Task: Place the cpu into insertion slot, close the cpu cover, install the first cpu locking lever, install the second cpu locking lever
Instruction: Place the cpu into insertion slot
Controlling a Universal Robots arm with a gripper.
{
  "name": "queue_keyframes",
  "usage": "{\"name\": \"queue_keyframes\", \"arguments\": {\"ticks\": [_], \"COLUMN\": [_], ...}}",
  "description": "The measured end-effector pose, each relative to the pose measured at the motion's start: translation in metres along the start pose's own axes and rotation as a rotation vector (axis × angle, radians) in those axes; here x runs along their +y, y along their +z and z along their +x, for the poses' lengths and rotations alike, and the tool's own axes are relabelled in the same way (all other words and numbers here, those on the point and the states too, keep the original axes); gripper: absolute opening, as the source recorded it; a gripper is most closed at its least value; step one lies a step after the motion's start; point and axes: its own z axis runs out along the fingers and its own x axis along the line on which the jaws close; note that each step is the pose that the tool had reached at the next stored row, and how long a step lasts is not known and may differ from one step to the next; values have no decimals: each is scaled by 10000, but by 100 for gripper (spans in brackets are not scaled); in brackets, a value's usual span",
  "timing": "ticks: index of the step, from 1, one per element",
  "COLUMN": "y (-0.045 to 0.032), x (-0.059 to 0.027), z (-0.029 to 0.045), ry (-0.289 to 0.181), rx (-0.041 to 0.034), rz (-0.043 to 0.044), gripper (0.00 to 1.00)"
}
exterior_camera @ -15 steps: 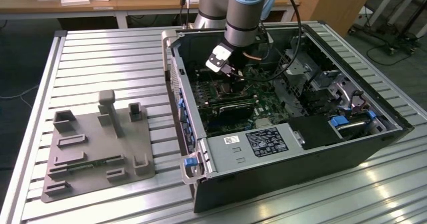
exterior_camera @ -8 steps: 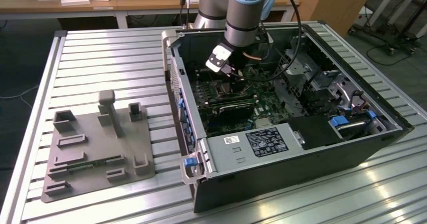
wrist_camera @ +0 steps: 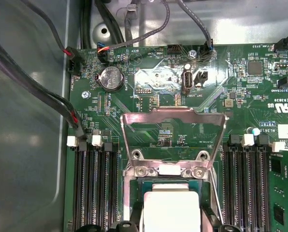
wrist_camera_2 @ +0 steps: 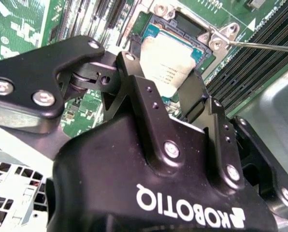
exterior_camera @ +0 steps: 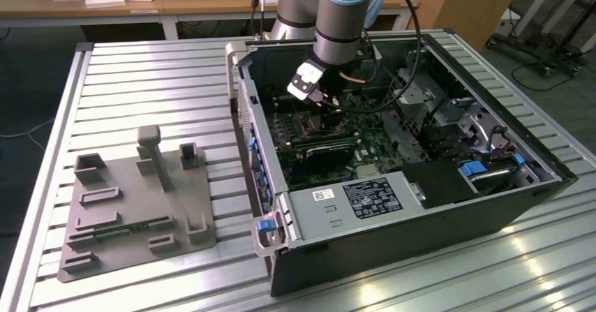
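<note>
Exterior view, the gripper hangs deep inside the open computer case; second wrist view, its fingers pinch the chip by two opposite edges, right at the socket; first wrist view, the cover is swung open, clear of the chip.

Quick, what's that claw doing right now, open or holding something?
Gripper: closed on the cpu, at the insertion slot.
</note>
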Motion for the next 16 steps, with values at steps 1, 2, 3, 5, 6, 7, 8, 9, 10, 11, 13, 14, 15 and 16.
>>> {"name": "queue_keyframes", "arguments": {"ticks": [1,2,3,5,6,7,8,9,10,11,13,14,15,16], "y": [0,-1,-5,-12,-18,-22,-22,-22,-22,-22,-19,-18,-16,-15], "x": [0,0,1,1,1,1,1,1,1,1,-5,-8,-10,-10], "z": [0,1,1,2,1,1,1,1,1,1,1,1,1,1], "ry": [0,0,1,1,1,1,4,23,60,127,319,324,323,323], "rx": [1,3,7,6,3,5,7,6,3,0,-8,-9,-7,-4], "rz": [-1,-2,-6,-4,-1,-1,-3,-3,-4,-4,-8,-9,-9,-9], "gripper": [55,55,55,55,54,54,54,54,54,54,54,54,54,54]}}
